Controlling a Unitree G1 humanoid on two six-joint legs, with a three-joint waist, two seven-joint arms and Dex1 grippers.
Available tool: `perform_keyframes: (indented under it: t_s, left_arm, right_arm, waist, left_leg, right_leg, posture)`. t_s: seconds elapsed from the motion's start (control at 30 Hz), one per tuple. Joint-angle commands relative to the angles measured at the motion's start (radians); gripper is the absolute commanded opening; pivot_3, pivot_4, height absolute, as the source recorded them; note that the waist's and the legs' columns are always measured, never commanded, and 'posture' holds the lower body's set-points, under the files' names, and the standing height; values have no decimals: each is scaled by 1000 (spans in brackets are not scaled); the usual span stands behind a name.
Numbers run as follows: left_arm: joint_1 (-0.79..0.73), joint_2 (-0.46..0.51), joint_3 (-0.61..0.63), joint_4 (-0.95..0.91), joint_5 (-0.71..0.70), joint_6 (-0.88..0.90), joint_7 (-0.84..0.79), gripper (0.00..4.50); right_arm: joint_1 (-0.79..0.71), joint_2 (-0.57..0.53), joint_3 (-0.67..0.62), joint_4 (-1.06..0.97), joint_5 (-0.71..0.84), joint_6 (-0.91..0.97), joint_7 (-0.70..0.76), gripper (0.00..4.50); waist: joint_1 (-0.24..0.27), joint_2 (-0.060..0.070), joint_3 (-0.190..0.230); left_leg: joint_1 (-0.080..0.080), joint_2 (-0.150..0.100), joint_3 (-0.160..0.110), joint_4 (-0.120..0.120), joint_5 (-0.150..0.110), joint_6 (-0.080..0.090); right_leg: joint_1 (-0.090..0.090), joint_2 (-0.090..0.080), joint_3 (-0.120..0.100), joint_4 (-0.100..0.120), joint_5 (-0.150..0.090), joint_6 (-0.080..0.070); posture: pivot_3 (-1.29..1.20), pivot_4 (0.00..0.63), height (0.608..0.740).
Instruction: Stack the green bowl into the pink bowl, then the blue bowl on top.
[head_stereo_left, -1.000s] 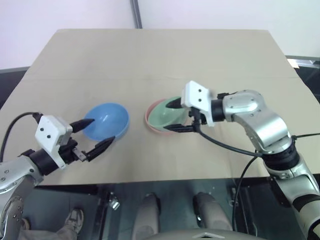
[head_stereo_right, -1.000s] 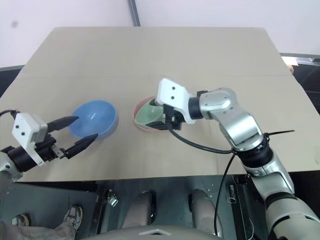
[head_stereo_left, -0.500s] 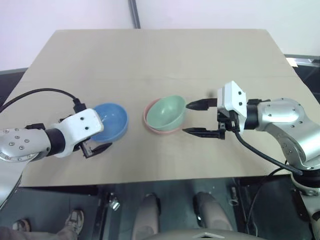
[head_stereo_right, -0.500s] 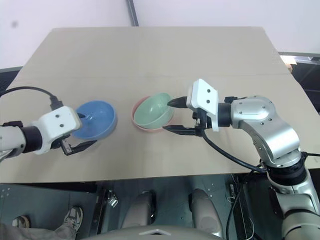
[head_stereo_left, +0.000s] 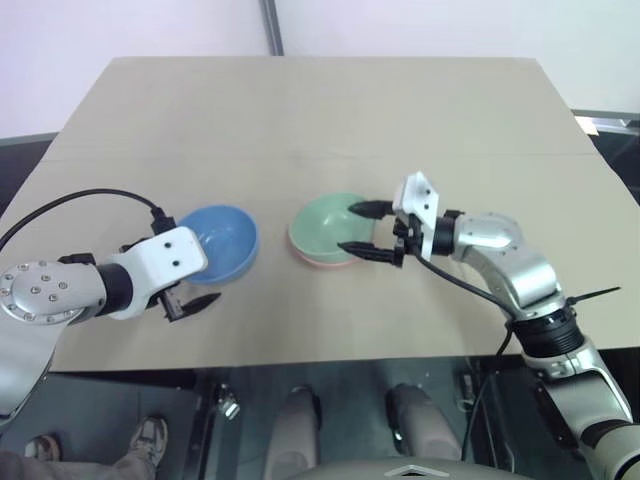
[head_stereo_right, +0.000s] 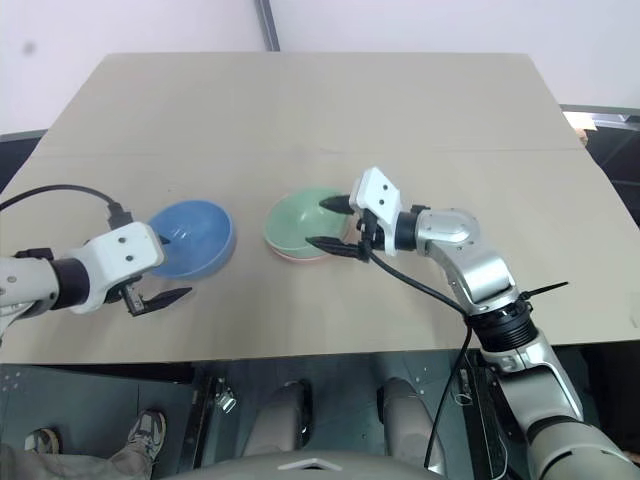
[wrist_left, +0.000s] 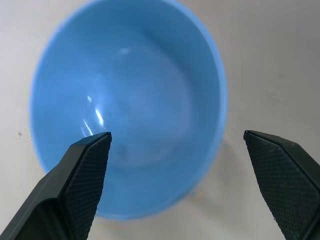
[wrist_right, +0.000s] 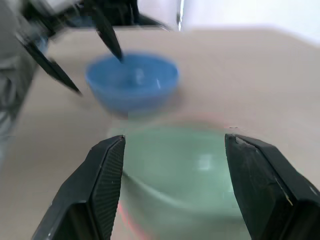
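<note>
Already the green bowl sits nested in the pink bowl, whose rim shows as a thin salmon edge under the green one's near side, so judge the first stack as done. Your right hand hovers at that pair's right edge with its fingers spread and nothing between them; one tip lies over the green rim and the other over the green bowl's near right part. From the head views you cannot tell whether either tip touches. The right wrist view looks across the green bowl with both fingers standing apart over it, which reads as an empty hand at the stack, not a grip.

The blue bowl stands upright on the worktop, beside the stack on its left and apart from it. Your left hand is at the blue bowl's near left rim, fingers wide, holding nothing. In its wrist view one finger lies over the bowl's inside and the other is outside the wall, so the rim runs between them. That placement suits a pinch on the wall, which is likely your next step before carrying the bowl to the stack. Clear the right hand first, or it will block the way.
</note>
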Motion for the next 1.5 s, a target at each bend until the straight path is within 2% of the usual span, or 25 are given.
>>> perform_keyframes:
  t_s: [0.03,0.17,0.4,0.57,0.77,0.87,0.9,1.13,1.17,1.33,1.5]
  left_arm:
    - [10,-13,57,-35,26,-4,-11,4500]
    - [9,-25,59,-42,37,-3,-17,4500]
    - [7,-21,46,-34,81,-20,-30,4500]
    - [-10,-19,22,-33,108,-33,-26,4500]
    - [-7,-11,-20,-12,152,-85,-40,4500]
    - [-1,-8,-53,12,182,-135,-51,3807]
    - [-1,-10,-58,18,188,-147,-55,3203]
    - [-45,-27,-97,59,215,-206,-55,230]
    - [-57,-32,-103,64,218,-219,-52,51]
    - [-111,-32,-95,71,185,-323,-107,51]
    - [-309,21,-76,89,74,-275,-193,51]
  right_arm:
    - [-21,-1,-22,-3,-1,-60,20,3467]
    - [-21,-14,-35,-27,6,-66,29,3467]
    - [11,-96,-78,-308,156,123,53,3467]
    - [77,-219,-119,-483,271,321,45,3467]
    - [138,-342,-184,-550,301,376,32,3467]
    - [144,-386,-202,-553,301,380,33,3576]
    - [146,-397,-204,-554,303,378,35,3576]
    - [152,-425,-207,-558,303,366,32,3576]
    - [151,-426,-206,-557,303,366,31,3576]
    - [151,-429,-206,-556,297,359,26,3576]
    - [162,-438,-220,-560,298,356,26,3576]
  waist:
    - [0,0,0]
    - [0,0,0]
    - [4,0,0]
    - [8,0,0]
    - [11,0,0]
    - [11,0,0]
    - [11,-1,0]
    - [12,-1,0]
    - [13,-1,0]
    - [16,-1,0]
    - [27,-1,0]
  left_leg:
    - [0,0,0,0,0,0]
    - [0,0,0,0,0,0]
    - [0,0,-1,0,0,0]
    - [0,0,-1,0,0,0]
    - [0,0,0,1,0,0]
    - [1,0,0,1,0,0]
    - [1,0,0,1,0,0]
    - [0,0,0,1,0,0]
    - [0,0,0,1,0,0]
    - [0,0,0,2,0,0]
    - [-1,0,-1,3,0,0]
  right_leg:
    - [0,0,0,0,0,0]
    - [0,0,0,0,0,0]
    - [0,0,0,0,0,0]
    - [1,0,0,1,0,0]
    - [0,0,0,0,0,0]
    - [1,0,0,1,0,0]
    - [1,0,0,1,0,0]
    - [1,0,0,0,0,0]
    - [1,0,0,0,0,0]
    - [1,0,0,0,0,0]
    - [1,0,0,1,0,0]
  posture:
    - [0,150,740]
    - [0,150,740]
    - [0,150,740]
    - [0,150,740]
    - [0,150,740]
    - [0,150,740]
    - [0,150,740]
    - [0,150,740]
    - [0,150,740]
    - [0,150,740]
    - [0,150,740]
